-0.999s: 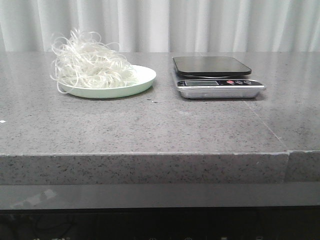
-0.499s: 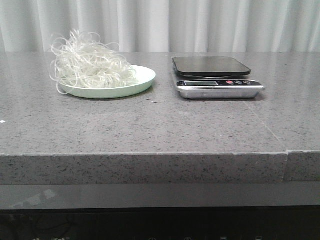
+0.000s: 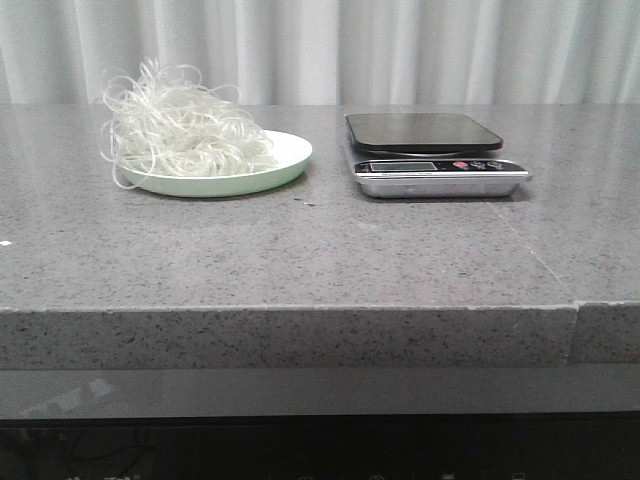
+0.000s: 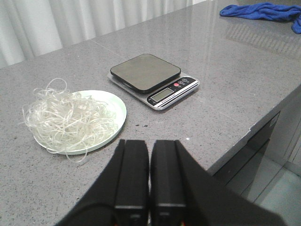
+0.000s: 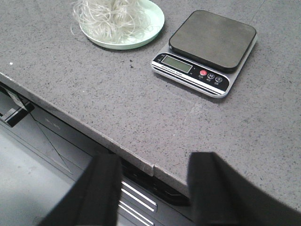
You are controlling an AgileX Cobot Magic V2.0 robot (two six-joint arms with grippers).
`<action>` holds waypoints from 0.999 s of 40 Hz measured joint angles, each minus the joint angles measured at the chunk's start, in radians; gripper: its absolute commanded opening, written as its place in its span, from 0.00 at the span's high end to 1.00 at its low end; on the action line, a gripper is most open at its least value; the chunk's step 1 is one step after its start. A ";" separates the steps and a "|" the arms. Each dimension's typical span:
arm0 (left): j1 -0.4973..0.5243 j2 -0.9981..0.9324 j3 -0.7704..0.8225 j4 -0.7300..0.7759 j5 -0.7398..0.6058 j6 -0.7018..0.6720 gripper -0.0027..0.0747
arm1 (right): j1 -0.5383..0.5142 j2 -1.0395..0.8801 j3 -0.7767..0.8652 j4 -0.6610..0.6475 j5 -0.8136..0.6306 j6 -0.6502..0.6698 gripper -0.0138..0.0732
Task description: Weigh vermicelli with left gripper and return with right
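Note:
The vermicelli [image 3: 180,130] is a loose whitish tangle on a pale green plate [image 3: 285,160] at the left of the grey counter. It also shows in the left wrist view [image 4: 68,117] and the right wrist view [image 5: 113,14]. A kitchen scale [image 3: 430,150] with a bare dark platform stands to the plate's right. My left gripper [image 4: 149,146] is shut and empty, hanging over the counter's near side, short of the plate. My right gripper [image 5: 153,165] is open and empty, over the counter's front edge. Neither gripper shows in the front view.
A blue cloth [image 4: 263,10] lies on the counter far beyond the scale in the left wrist view. The counter's front edge [image 3: 300,310] has a seam at the right. Dark cabinet fronts sit below the edge [image 5: 155,188]. White curtains hang behind.

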 measured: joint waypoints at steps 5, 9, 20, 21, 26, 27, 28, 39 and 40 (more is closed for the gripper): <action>0.000 0.000 0.000 0.000 0.000 0.000 0.77 | 0.000 0.000 0.000 0.000 0.002 0.000 0.65; 0.000 0.000 0.000 0.000 0.002 0.000 0.77 | 0.000 0.000 0.000 0.000 0.003 0.000 0.64; 0.000 0.000 0.000 0.000 0.002 0.000 0.77 | 0.000 0.000 0.000 0.000 0.007 0.002 0.64; 0.000 0.000 0.000 0.000 0.002 0.000 0.77 | 0.000 0.000 0.000 0.000 0.007 0.002 0.64; 0.000 0.000 0.000 0.000 0.002 0.000 0.77 | 0.000 0.000 0.000 0.000 0.007 0.002 0.64; 0.000 0.000 0.000 0.000 0.002 0.000 0.77 | 0.000 0.000 0.000 0.000 0.007 0.002 0.64; 0.000 0.000 0.000 0.000 0.002 0.000 0.77 | 0.000 0.000 0.000 0.000 0.007 0.002 0.64; 0.003 -0.001 0.006 0.000 0.004 0.000 0.77 | 0.000 0.000 0.000 0.000 0.007 0.002 0.64; 0.007 -0.005 0.010 -0.001 0.002 0.000 0.77 | 0.000 0.000 0.000 0.000 0.007 0.002 0.64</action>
